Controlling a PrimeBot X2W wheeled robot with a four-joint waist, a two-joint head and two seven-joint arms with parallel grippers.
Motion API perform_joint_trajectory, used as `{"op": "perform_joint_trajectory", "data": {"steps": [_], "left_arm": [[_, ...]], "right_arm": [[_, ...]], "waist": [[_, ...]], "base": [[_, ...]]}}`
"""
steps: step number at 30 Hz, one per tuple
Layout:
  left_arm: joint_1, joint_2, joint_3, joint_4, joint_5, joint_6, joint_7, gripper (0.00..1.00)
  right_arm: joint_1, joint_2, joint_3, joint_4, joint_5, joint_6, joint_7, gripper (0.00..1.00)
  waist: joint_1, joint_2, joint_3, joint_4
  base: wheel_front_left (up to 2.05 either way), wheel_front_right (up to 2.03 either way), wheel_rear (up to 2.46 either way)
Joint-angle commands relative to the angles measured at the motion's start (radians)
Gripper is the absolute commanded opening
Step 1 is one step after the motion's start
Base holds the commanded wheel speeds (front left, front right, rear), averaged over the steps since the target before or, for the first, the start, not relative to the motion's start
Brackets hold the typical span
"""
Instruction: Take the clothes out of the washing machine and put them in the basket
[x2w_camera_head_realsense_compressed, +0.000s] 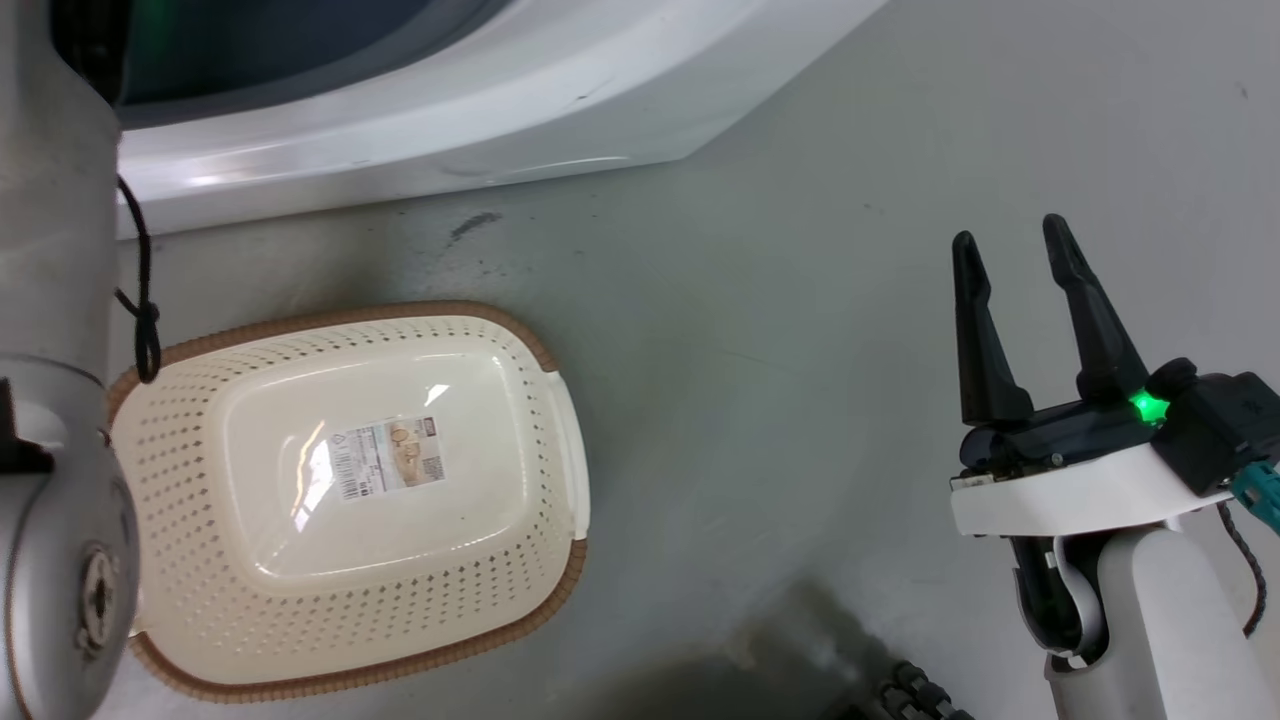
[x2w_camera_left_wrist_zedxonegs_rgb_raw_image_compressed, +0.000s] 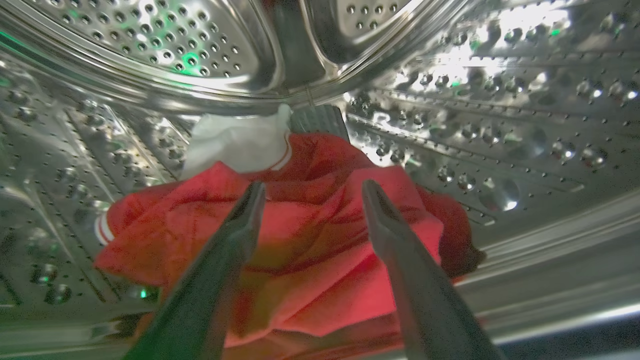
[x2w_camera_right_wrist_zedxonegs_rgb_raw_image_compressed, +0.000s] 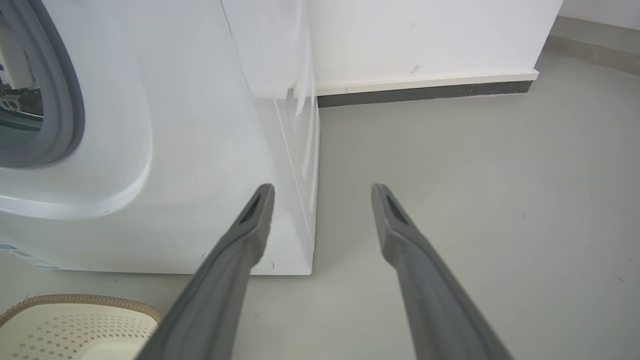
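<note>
Tally from my screens
I count one basket, one washer, one red heap of clothes, one white cloth.

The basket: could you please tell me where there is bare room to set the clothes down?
The basket holds only a label sticker; its bottom is free. Bare floor lies between it, the washing machine and the open right gripper. The drum is crowded: the clothes pile before the open left gripper.

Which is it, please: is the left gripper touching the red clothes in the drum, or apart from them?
Cannot tell. In the left wrist view the open left gripper overlaps the red clothes, but no dent or gap shows.
</note>
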Motion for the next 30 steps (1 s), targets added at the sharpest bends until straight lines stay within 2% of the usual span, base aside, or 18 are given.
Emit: {"op": "perform_joint_trajectory", "data": {"steps": [1,8,18,19,20,23,30], "left_arm": [[-0.018,0.006,-0.005,0.013,0.0,-0.006,0.018,1.0],[-0.127,0.044,-0.014,0.113,-0.011,-0.017,0.218,1.0],[-0.199,0.081,-0.044,0.174,0.0,0.001,0.487,1.0],[-0.197,0.084,-0.045,0.178,-0.002,0.004,0.514,0.44],[-0.195,0.087,-0.049,0.181,0.001,0.009,0.531,0.0],[-0.185,0.094,-0.05,0.184,-0.003,0.026,0.56,0.0],[-0.142,0.085,-0.044,0.141,-0.023,0.053,0.459,0.0]], "right_arm": [[-0.014,0.002,0.006,-0.002,0.007,-0.001,-0.006,1.0],[-0.024,0.002,0.04,0.0,0.043,-0.001,-0.005,1.0],[-0.039,0.002,0.082,0.008,0.088,-0.001,-0.005,1.0],[-0.039,0.002,0.085,0.008,0.089,-0.001,-0.005,1.0],[-0.038,0.002,0.086,0.007,0.095,-0.001,-0.005,1.0],[-0.036,0.002,0.091,0.007,0.104,-0.001,-0.005,1.0],[-0.031,0.002,0.082,0.019,0.106,-0.001,-0.005,1.0]], "waist": [[-0.0001,0.0,0.016,-0.018],[-0.0001,0.0,0.039,-0.058],[-0.0001,0.0,0.053,-0.096],[-0.0001,0.0,0.053,-0.099],[-0.0001,0.0,0.053,-0.102],[-0.0001,0.0,0.052,-0.109],[-0.0001,0.0,0.026,-0.103]], "base": [[0.0,0.0,0.0],[0.0,0.0,0.0],[0.0,0.0,0.0],[0.0,0.0,0.0],[0.0,0.0,0.0],[0.0,0.0,0.0],[0.0,0.0,0.0]]}}
